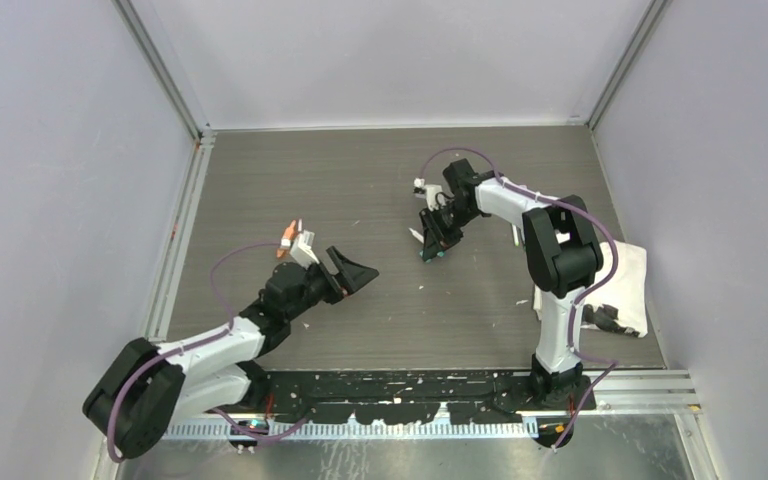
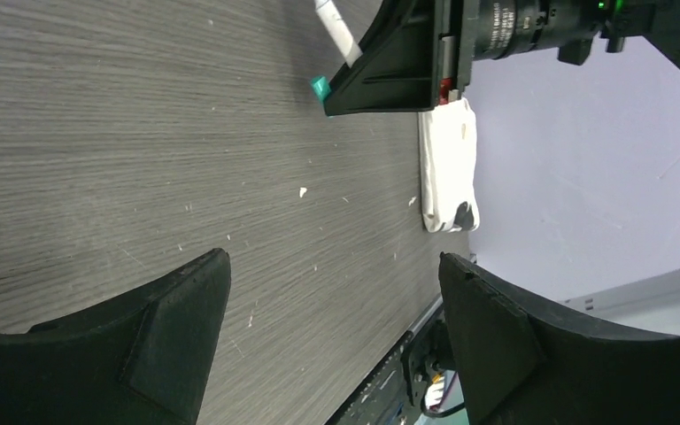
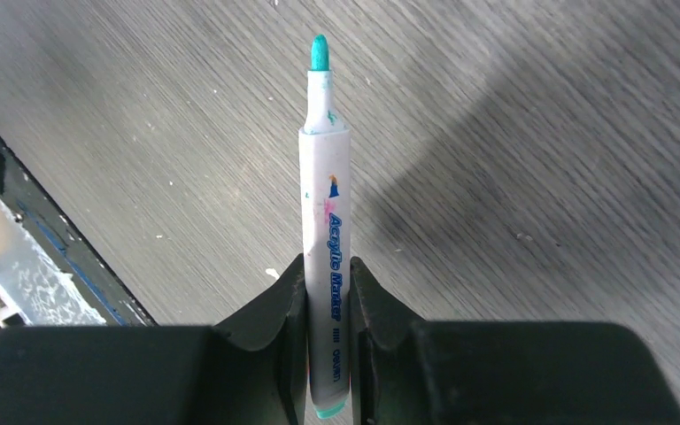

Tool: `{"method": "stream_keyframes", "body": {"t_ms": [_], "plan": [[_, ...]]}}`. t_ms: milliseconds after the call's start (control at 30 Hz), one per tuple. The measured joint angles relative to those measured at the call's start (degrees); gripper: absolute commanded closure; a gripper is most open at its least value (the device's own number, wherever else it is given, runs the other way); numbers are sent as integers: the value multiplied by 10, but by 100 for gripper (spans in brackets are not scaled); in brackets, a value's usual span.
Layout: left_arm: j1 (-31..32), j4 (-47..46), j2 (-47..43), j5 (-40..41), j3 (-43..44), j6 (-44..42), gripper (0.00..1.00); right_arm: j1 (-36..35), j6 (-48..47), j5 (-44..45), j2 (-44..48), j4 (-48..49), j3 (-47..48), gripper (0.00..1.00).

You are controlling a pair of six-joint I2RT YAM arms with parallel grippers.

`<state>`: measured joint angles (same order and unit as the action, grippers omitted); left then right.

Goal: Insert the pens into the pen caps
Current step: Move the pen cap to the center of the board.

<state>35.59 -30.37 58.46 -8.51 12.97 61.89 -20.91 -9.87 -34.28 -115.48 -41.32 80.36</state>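
Starting at the left, the left tool (image 1: 353,268) is held empty above the surface (image 1: 360,180), jaws wide apart, with no pen cap made out nearby. Further right, the white pen (image 3: 328,221) is clamped by its rear barrel in the right tool (image 3: 328,270), teal tip (image 3: 319,53) bared. A cap should first be gripped and squared to that tip, so the pen is driven straight along its axis.

Several pens (image 3: 326,204), one cloth (image 1: 628,278) — two claws (image 1: 358,275) (image 1: 430,242)
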Motion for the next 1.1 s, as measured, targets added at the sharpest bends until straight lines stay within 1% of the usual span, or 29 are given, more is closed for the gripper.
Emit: {"method": "stream_keyframes", "body": {"t_ms": [200,300,333,400,567,767,867,1000,1100], "plan": [[13,-43,73,13,1,16,14,-13,11,-26,0,11,-2,97],[24,-68,124,21,6,30,19,-19,17,-58,0,18,-6,96],[27,-75,139,24,9,37,23,-20,19,-68,0,20,-8,95],[34,-98,173,30,14,47,27,-23,26,-84,0,29,-12,91],[41,-163,245,43,22,68,29,-24,33,-80,-3,38,-23,91],[41,-193,268,53,27,72,29,-30,31,-34,-12,41,-23,89],[41,-200,269,57,28,72,30,-39,26,-18,-12,41,-23,92],[41,-205,294,61,39,85,32,-47,25,-49,-12,41,-23,95],[41,-240,326,80,42,98,32,-49,25,-85,-12,45,-24,95]]}}
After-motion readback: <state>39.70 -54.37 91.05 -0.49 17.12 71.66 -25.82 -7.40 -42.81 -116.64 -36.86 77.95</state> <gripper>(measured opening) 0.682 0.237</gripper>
